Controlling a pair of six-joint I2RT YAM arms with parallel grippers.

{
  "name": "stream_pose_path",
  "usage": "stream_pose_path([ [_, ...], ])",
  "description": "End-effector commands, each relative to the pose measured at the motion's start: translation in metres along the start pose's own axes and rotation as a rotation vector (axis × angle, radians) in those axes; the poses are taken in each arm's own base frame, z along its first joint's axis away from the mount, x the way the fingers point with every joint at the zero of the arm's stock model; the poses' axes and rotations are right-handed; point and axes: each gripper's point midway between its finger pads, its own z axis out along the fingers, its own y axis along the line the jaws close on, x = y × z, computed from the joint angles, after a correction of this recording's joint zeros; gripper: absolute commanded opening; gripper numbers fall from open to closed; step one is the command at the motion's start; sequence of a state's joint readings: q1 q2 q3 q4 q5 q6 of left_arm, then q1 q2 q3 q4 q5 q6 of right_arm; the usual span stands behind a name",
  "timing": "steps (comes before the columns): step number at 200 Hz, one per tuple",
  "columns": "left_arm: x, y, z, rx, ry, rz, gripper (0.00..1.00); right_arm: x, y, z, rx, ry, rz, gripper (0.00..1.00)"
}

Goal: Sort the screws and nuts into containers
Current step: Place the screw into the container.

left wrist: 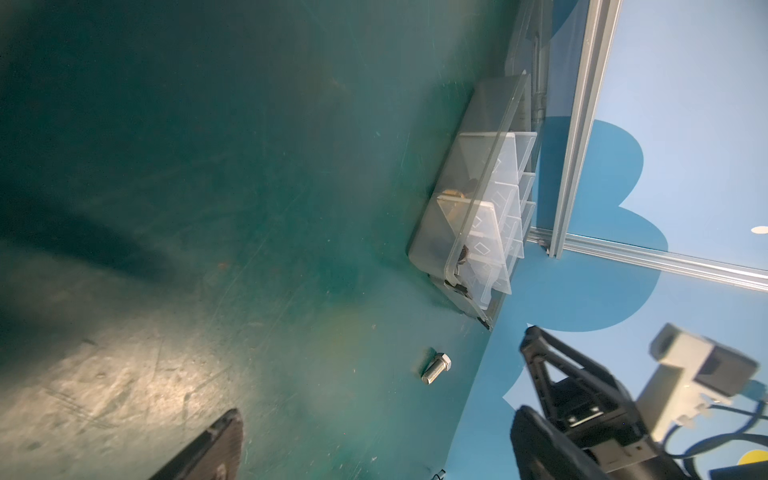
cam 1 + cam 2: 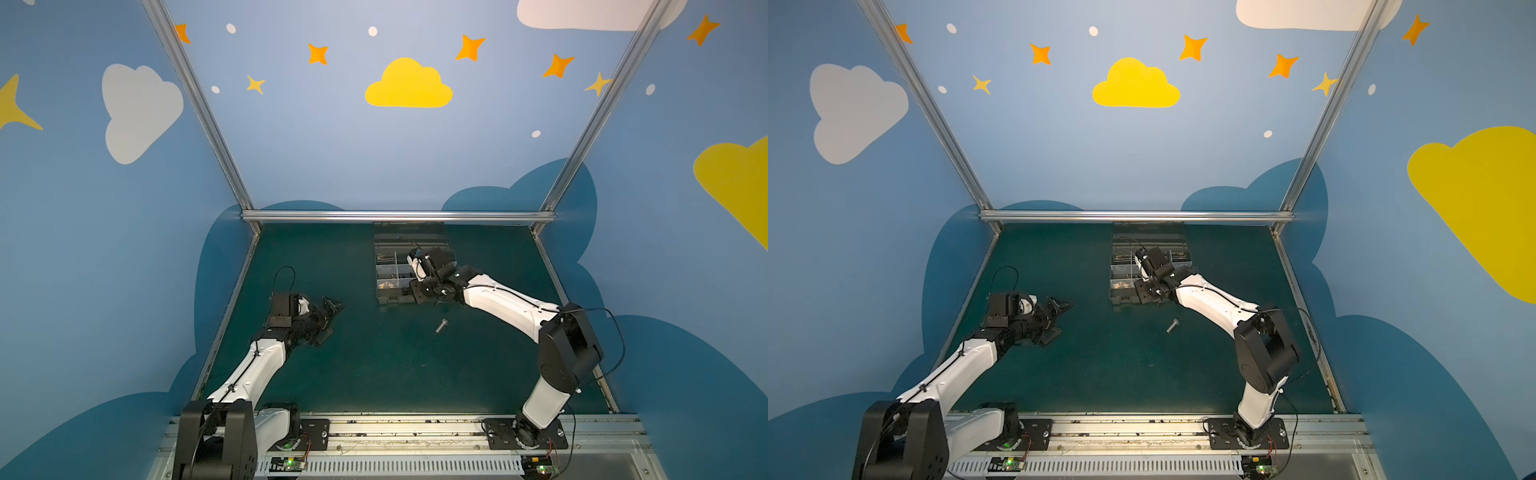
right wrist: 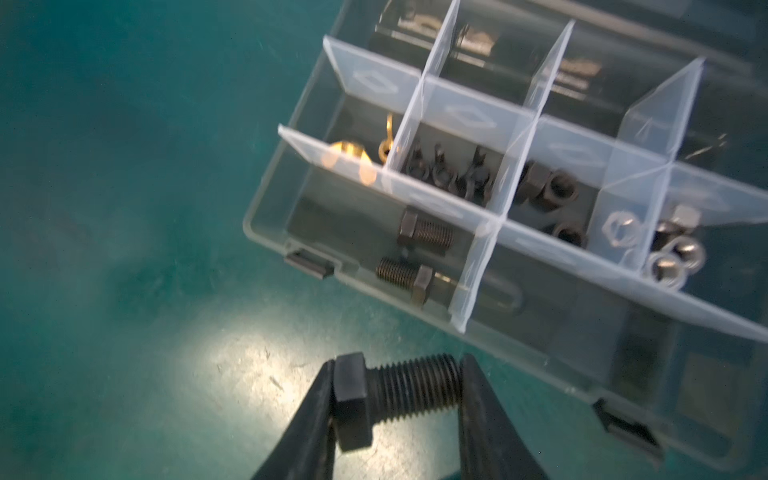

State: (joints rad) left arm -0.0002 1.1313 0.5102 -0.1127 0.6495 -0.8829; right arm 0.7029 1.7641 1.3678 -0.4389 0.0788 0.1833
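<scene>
Nearest the robot's base, the left tool (image 2: 331,320) hangs over the left side of the green table (image 2: 374,374), its jaws spread wide and holding nothing. Toward the middle a silver screw (image 2: 441,325) lies on its side on the bare table, well apart from both tools. Farther on, the right tool (image 3: 397,368) is clamped on a black screw (image 3: 415,390) — one finger against the hex head, the other against the threaded tip — just short of the front wall of the organiser box (image 3: 266,224). Its front compartment holds two dark screws (image 3: 424,232). In the row behind lie brass pieces (image 3: 345,151), small black pieces (image 3: 453,176), dark nuts (image 3: 548,189) and silver nuts (image 3: 673,257). The clear lid (image 2: 409,235) lies open beyond
</scene>
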Motion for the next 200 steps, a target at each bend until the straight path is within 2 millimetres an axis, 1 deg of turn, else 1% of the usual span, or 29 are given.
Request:
stream_pose_path([
  [1,0.001,0.003,0.0,0.001,0.003,0.007,1.0,-0.003,-0.007,0.012,0.029,0.035,0.008,0.18],
  [28,0.002,0.003,-0.001,0.002,0.003,0.008,1.0,-0.01,-0.004,0.027,0.022,0.048,0.018,0.19],
  [56,0.002,0.002,-0.001,0.002,0.003,0.008,1.0,-0.011,0.0,0.041,0.011,0.067,0.03,0.21],
  [89,0.002,0.002,-0.001,0.002,0.004,0.01,1.0,-0.006,0.003,0.055,0.002,0.099,0.033,0.24],
  [134,0.001,0.003,-0.001,-0.002,0.003,0.007,1.0,-0.004,0.007,0.064,0.006,0.115,0.021,0.29],
  [154,0.001,0.003,0.0,-0.004,0.004,0.006,1.0,-0.005,0.007,0.066,0.009,0.12,0.016,0.33],
  [173,0.001,0.004,0.0,-0.004,0.004,0.004,1.0,-0.006,0.008,0.068,0.01,0.12,0.012,0.34],
  [184,0.001,0.003,0.0,-0.003,0.004,0.005,1.0,-0.007,0.008,0.069,0.009,0.12,0.01,0.38],
  [200,0.001,0.003,0.0,-0.003,0.003,0.006,1.0,-0.008,0.008,0.068,0.011,0.119,0.007,0.51],
])
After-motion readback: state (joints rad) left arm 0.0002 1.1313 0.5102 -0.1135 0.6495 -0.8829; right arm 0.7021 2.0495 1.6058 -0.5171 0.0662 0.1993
